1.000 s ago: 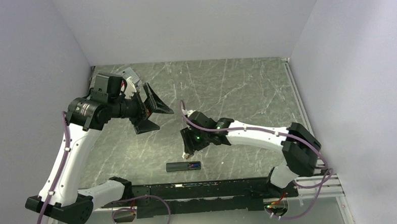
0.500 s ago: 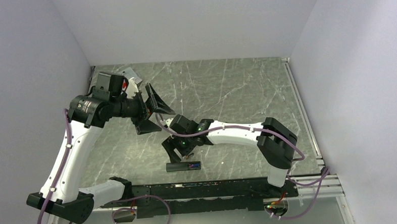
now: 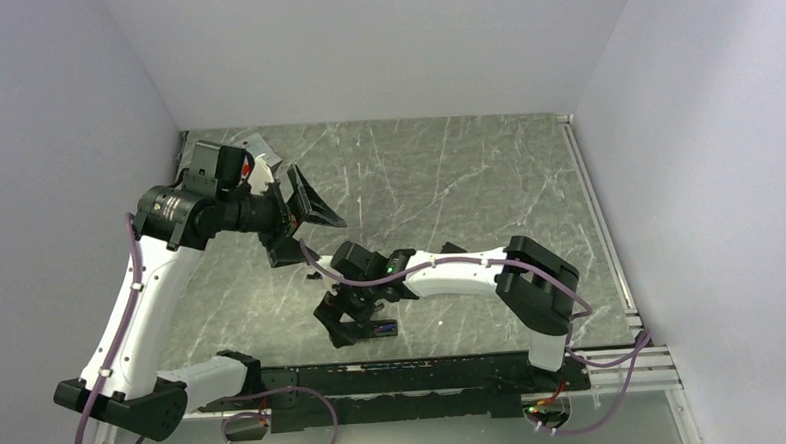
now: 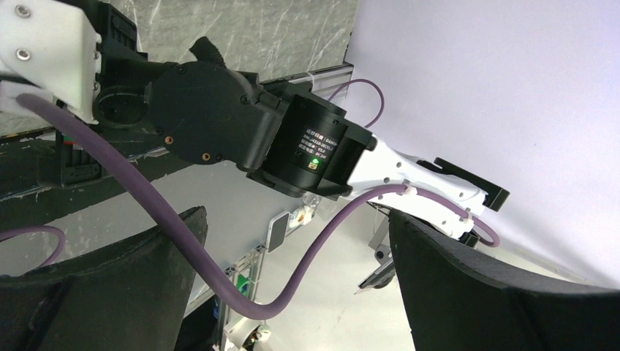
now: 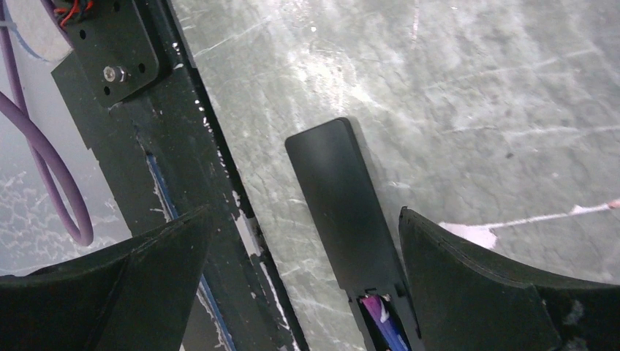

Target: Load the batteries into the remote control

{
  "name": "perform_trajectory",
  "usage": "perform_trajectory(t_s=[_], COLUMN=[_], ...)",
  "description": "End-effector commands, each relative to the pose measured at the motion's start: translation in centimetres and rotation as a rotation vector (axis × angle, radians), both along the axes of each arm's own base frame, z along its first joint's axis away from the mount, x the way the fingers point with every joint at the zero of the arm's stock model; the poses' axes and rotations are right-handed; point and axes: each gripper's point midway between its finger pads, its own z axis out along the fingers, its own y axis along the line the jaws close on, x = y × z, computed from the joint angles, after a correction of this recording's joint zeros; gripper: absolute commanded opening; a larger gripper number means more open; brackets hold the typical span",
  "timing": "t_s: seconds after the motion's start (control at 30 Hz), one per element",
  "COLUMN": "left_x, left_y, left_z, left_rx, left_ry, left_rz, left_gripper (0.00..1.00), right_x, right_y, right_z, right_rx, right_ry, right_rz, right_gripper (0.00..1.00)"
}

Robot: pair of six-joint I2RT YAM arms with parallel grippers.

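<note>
Evidently the right fingers (image 5: 475, 278), spread wide and empty, hang astride the remote control (image 5: 340, 197), which lies at 6 o'clock on the worktop (image 3: 447, 180), probably to pin it. The left fingers (image 4: 475, 292), equally wide and empty, hover near 10 o'clock, out of its way.

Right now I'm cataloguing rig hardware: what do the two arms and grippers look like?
The left arm and right arm share white links, black joint housings and purple cables. The left gripper and right gripper have broad black wedge-shaped fingers. The right wrist motor bears a printed label and green light.
</note>
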Motion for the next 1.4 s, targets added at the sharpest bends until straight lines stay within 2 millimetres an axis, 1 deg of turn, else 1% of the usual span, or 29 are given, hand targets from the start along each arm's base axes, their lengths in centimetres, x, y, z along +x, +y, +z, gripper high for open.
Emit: perform_trajectory(t_s=[0.0, 0.07, 0.23, 0.4, 0.57, 0.77, 1.17, 1.23, 1.33, 1.37], left_x=[-0.7, -0.8, -1.0, -1.2, -1.2, -1.2, -1.4, -1.4, -1.5, -1.5], left_y=[-0.1, 0.0, 0.1, 0.2, 0.3, 0.4, 1.1, 1.2, 1.2, 1.2], left_z=[1.8, 1.9, 1.9, 1.8, 2.3, 1.8, 0.1, -0.1, -0.2, -0.2], left_rx=[-0.05, -0.045, -0.049, -0.047, -0.057, -0.054, 0.007, 0.009, 0.007, 0.005], left_ry=[-0.041, -0.047, -0.049, -0.042, -0.062, -0.057, -0.046, -0.047, -0.058, -0.064], left_rz=[-0.014, -0.006, -0.009, -0.004, 0.008, 0.023, 0.04, 0.043, 0.042, 0.039], left_gripper=[0.99, 0.99, 0.99, 0.99, 0.99, 0.99, 0.99, 0.99, 0.99, 0.99], right_x=[-0.7, -0.8, -0.2, 0.1, -0.2, -1.0, -0.6, 0.0, 0.4, 0.6], right_y=[0.6, 0.6, 0.4, -0.1, -0.5, -0.9, -2.4, -2.8, -3.3, -3.5], right_z=[-0.9, -1.3, -2.4, -3.3, -4.0, -4.7, -6.6, -6.9, -7.3, -7.4], right_rx=[0.014, 0.003, -0.043, -0.076, -0.104, -0.14, -0.246, -0.277, -0.303, -0.31], right_ry=[-0.043, -0.064, -0.149, -0.196, -0.217, -0.245, -0.332, -0.364, -0.403, -0.414], right_rz=[0.057, 0.058, 0.052, 0.056, 0.067, 0.101, 0.106, 0.089, 0.074, 0.068], right_gripper=[1.0, 1.0, 1.0, 1.0, 1.0, 1.0, 0.99, 0.93, 0.77, 0.71])
